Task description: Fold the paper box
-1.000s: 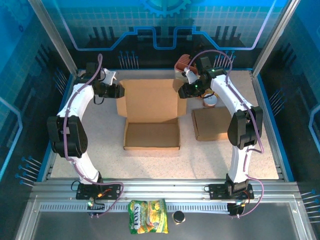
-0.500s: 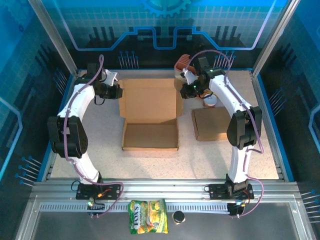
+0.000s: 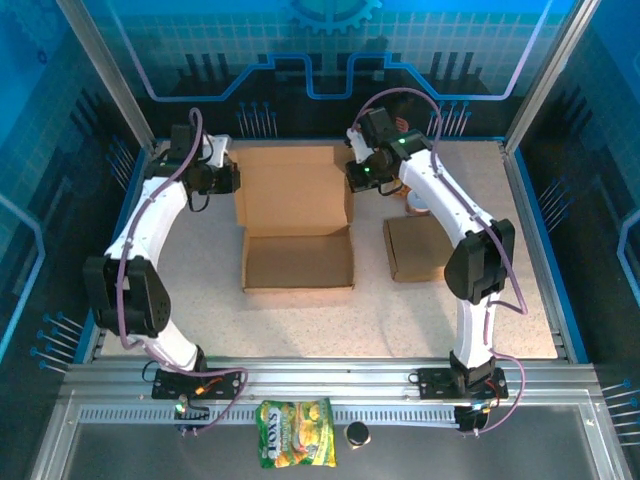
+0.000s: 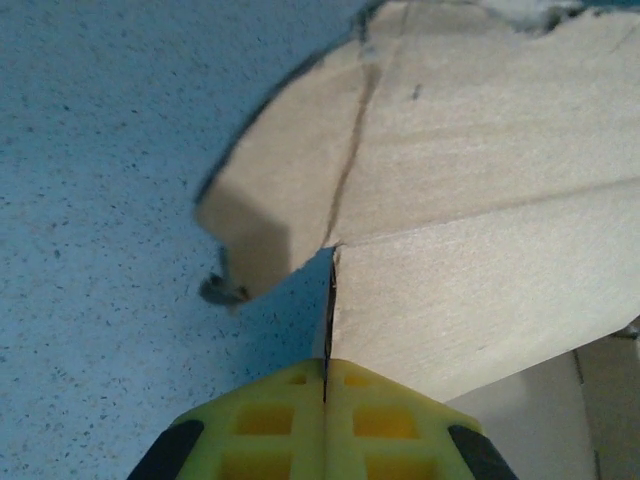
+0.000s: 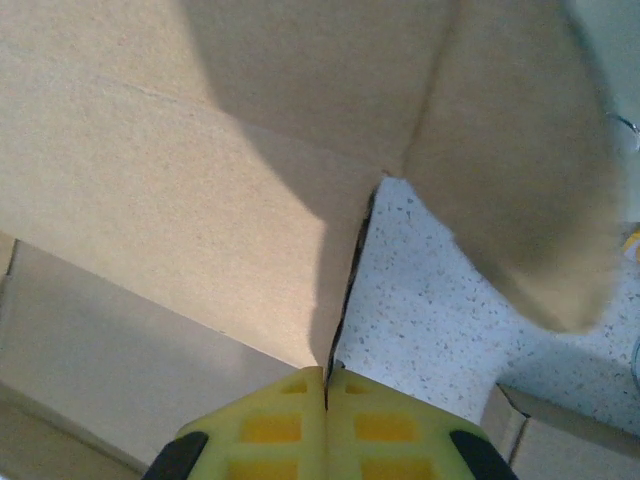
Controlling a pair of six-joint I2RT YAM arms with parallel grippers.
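From above, the paper box (image 3: pixel 298 262) lies open in the middle of the speckled surface (image 3: pixel 200 300). Its shallow tray is nearer the arm bases and its broad lid panel (image 3: pixel 292 190) extends toward 12 o'clock. The left fingers (image 3: pixel 231 180) meet the lid's edge at 9 o'clock and the right fingers (image 3: pixel 352 178) meet the opposite edge at 3 o'clock. A second cardboard box (image 3: pixel 415 248) sits just beside the tray at 3 o'clock, apart from it. A yellow-green snack bag (image 3: pixel 296 447) lies on the metal frame at 6 o'clock.

At the left wrist, the yellow left fingers (image 4: pixel 270 420) are pressed together at 6 o'clock. A thin cardboard edge of the paper box (image 4: pixel 480 200) is pinched in their seam. A rounded flap (image 4: pixel 290 190) juts toward 10 o'clock over the surface (image 4: pixel 100 200).

At the right wrist, the right fingers (image 5: pixel 390 420) are likewise clamped together on a cardboard edge of the paper box (image 5: pixel 150 200). A side flap (image 5: pixel 510 150) hangs toward 2 o'clock above the surface (image 5: pixel 430 300). A corner of the second cardboard box (image 5: pixel 560 440) shows at 4 o'clock.
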